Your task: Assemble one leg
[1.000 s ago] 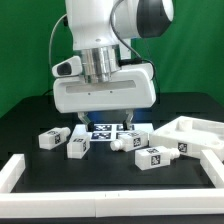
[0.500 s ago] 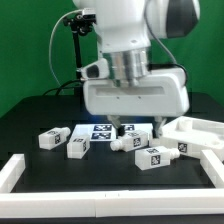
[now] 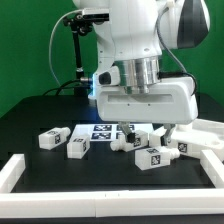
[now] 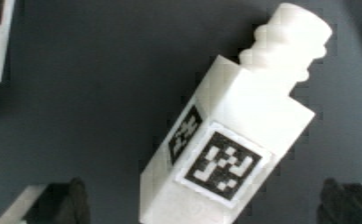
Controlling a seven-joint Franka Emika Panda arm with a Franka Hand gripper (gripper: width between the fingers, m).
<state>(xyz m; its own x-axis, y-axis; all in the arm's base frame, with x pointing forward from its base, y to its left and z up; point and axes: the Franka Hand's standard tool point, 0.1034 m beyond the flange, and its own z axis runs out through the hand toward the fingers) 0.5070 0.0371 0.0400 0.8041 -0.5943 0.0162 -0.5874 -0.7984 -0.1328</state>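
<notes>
While it hung over the thin flat white marker board [image 3: 103,130] 1 s ago, arm: now shifted to ext. view's right of that board.
Fingers: white two-finger gripper [image 4: 208,203] open; dark fingers [image 4: 62,203] stand apart either side of the leg, no contact.
Leg: small white chunky plastic leg [image 4: 231,130] w/ black-and-white square tag, lying flat on bench near marker board, ungrasped.
Meaning: prob. lined up for pick; grasp not yet made.
Bench: matt black bench [image 3: 25,120], white rail [image 3: 20,168] at its edge; other legs [image 3: 52,138] near marker board.
Room: green backdrop [image 3: 25,50].
</notes>
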